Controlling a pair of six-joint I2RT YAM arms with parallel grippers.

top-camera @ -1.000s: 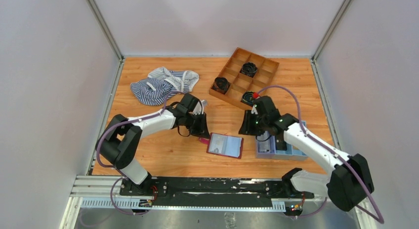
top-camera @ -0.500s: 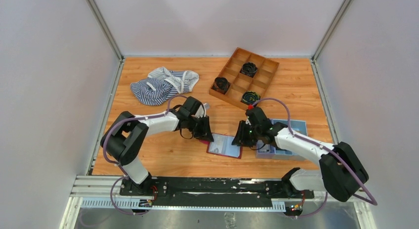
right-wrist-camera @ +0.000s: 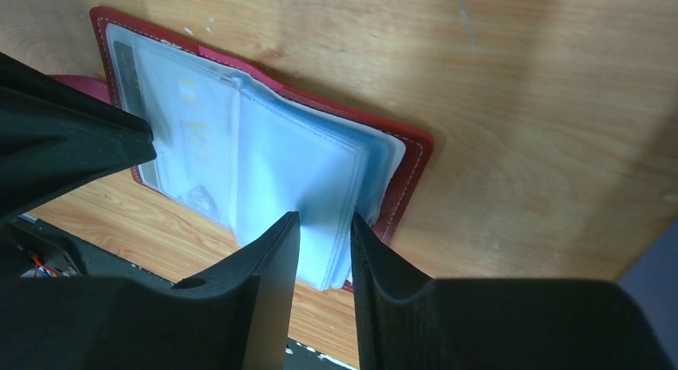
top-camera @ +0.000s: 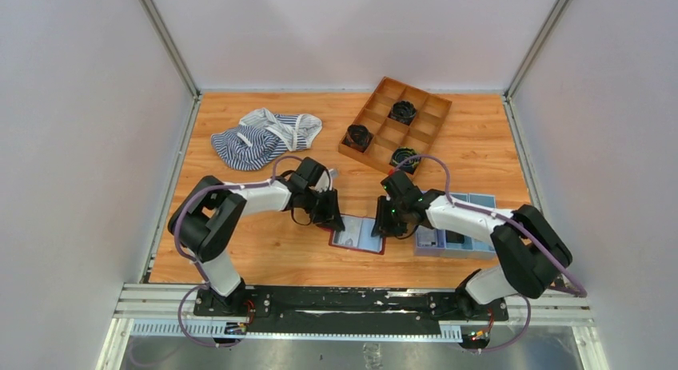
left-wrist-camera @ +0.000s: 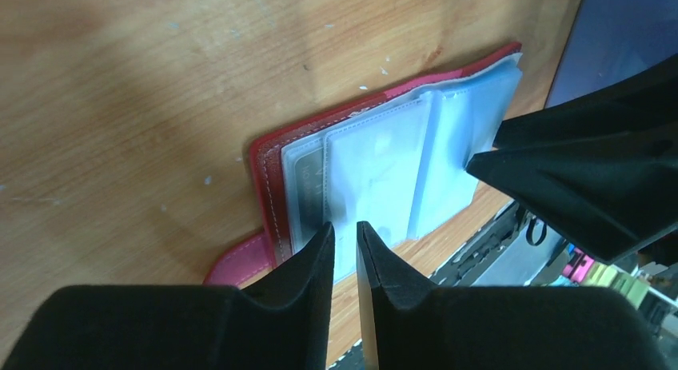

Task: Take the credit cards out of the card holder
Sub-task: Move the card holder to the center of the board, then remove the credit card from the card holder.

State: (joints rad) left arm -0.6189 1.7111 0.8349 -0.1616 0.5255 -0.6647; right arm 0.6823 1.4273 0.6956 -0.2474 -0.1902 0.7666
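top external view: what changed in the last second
The right gripper swung left from beside the blue tray to the right edge of the card holder; the left gripper edged onto its left edge. The striped cloth, wooden organizer and tray stayed put.

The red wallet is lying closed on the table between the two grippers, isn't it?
No, the card holder lies open, not closed: both wrist views show its clear pockets spread. It does lie on the table between the left gripper and the right gripper.
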